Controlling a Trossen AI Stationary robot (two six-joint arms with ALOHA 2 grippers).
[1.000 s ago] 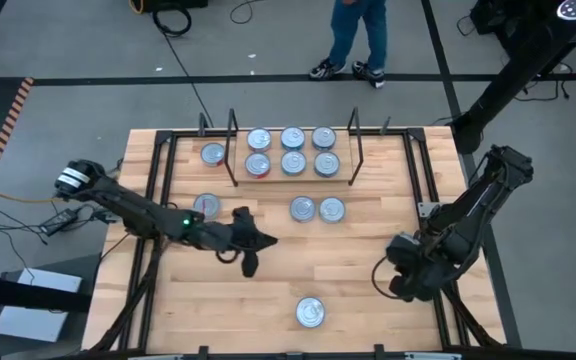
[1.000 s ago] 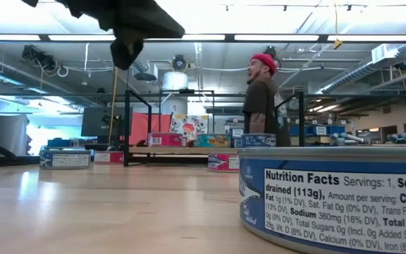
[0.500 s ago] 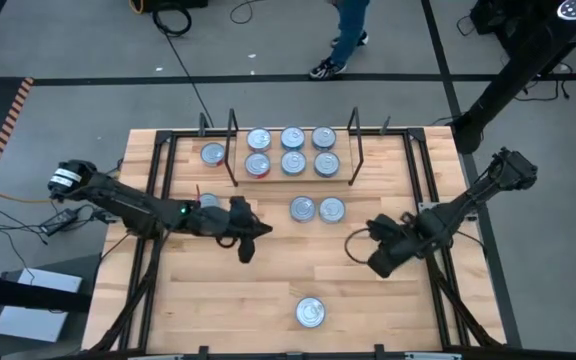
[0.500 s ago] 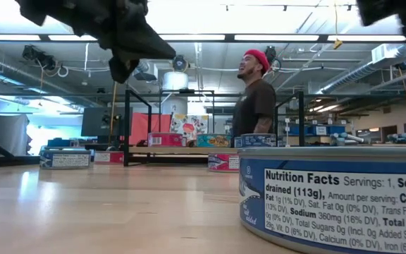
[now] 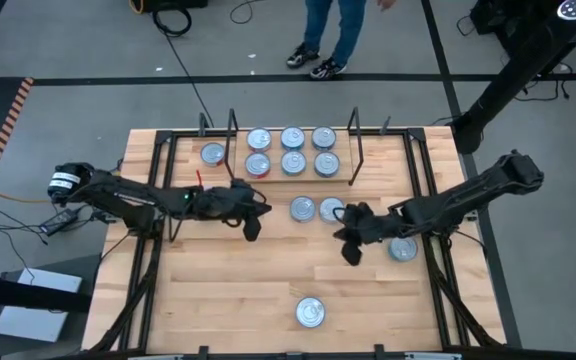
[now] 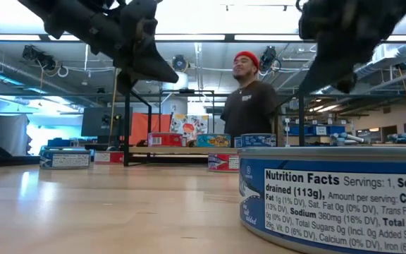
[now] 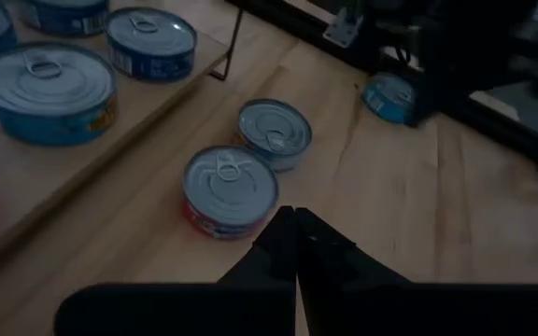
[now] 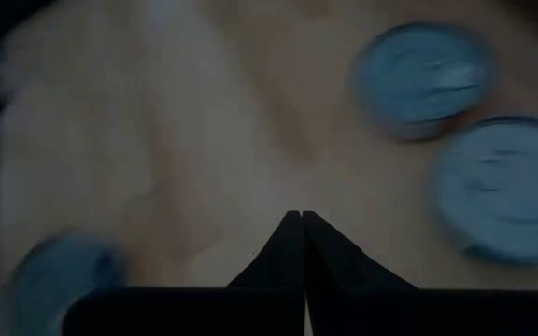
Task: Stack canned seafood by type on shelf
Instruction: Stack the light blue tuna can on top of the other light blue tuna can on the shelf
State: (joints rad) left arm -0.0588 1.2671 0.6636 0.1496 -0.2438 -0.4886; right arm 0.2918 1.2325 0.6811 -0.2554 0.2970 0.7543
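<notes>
Working from the left of the bench (image 5: 268, 300), one tin (image 5: 213, 154) sits alone just outside the shelf's left wire end frame, not yet placed. The left hand (image 5: 252, 228) hangs above the bench in front of the shelf (image 5: 293, 175), its fingers pressed together and holding nothing, pointed toward a red-sided tin (image 7: 230, 190) and a blue-sided tin (image 7: 275, 133) that lie touching each other on the bare wood. On the shelf itself six tins (image 5: 292, 150) rest in two rows of three, all in a single layer; no stack is visible, and sorting by type cannot be confirmed from above. The right hand (image 5: 352, 250) is just beside the loose pair on their right, likewise closed and empty. Further right a tin (image 5: 403, 248) lies near the bench edge, partly under the right arm, and one more (image 5: 310, 312) sits alone near the front. Judgement: roughly half placed, six tins outstanding, stacking not begun.
</notes>
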